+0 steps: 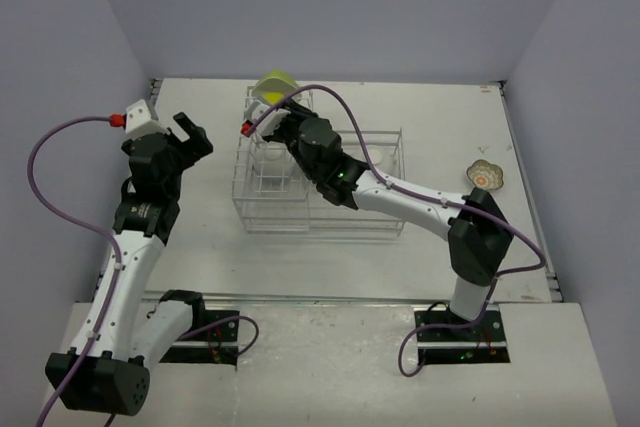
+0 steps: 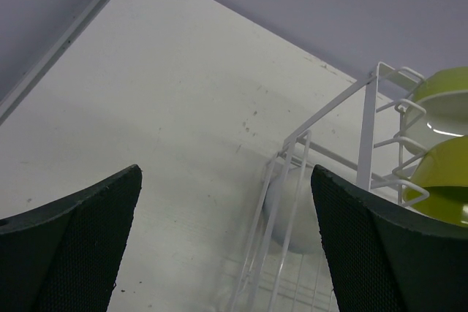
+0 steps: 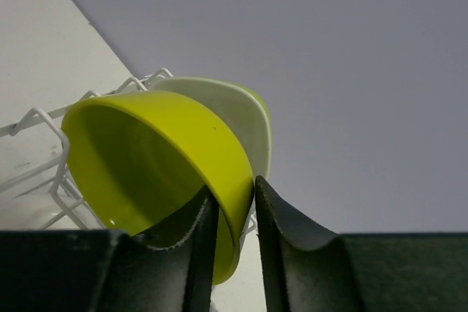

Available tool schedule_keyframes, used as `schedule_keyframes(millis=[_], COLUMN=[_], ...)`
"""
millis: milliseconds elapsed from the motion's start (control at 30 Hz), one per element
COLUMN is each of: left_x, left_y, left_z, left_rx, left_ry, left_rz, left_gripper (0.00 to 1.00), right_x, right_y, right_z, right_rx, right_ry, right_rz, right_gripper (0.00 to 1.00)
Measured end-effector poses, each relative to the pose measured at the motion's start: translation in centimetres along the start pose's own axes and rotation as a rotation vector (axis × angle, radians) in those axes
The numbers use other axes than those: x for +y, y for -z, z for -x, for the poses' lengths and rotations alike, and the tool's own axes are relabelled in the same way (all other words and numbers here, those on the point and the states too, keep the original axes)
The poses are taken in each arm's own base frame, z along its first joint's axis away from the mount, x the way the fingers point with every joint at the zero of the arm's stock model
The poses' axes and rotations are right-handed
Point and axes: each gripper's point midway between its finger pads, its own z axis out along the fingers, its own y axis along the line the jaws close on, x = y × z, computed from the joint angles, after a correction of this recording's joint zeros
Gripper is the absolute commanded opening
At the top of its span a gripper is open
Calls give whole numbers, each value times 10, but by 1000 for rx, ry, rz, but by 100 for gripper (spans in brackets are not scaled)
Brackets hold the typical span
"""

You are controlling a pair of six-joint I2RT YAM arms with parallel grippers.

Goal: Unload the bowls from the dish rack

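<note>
The white wire dish rack [image 1: 330, 209] stands mid-table. In its taller slotted end a lime-yellow bowl [image 3: 146, 158] stands on edge, with a second lime-yellow bowl [image 3: 238, 111] right behind it. My right gripper [image 3: 235, 210] has one finger inside and one outside the front bowl's rim, closing on its wall. From above, that gripper [image 1: 280, 119] sits just under the lime bowls [image 1: 272, 85]. A white bowl [image 2: 292, 213] lies inside the rack behind the wires. My left gripper [image 2: 227, 239] hangs open left of the rack, holding nothing.
A bowl with a patterned inside [image 1: 486, 176] sits on the table at the far right. Another white bowl [image 1: 385, 159] shows in the low basket part. Grey walls close in the table at the back and both sides.
</note>
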Motion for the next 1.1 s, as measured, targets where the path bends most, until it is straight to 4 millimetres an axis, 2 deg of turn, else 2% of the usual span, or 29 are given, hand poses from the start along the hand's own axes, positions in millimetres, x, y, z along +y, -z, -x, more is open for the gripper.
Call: schedule_keyframes(millis=[233,267,400,533,733,1100], left_x=[1,1,4,7,9,10], left_y=[-5,-7,-13,-16,-26,-40], left_z=[-8,-10,-23,-31,-42,-56], left_rx=[3,8,33,51,82,118], left_ry=[3,5,1,-3,-7,-17], left_rz=[-4,-4,6,13,28,40], left_gripper=[97,97,97,97,96,96], right_x=[-4,-3,-5,-9,-8,-8], right_y=[2,2,-1,-3,-4,5], right_z=[-8,-10,-11,-11,-10,-7], right_rx=[1,1,-17,-34,-53,-106], right_ry=[6,11,-3,-16,-13,26], right_rz=[-63,-68,-116,-163,-208,-316], right_gripper=[21,16,6,0,0,0])
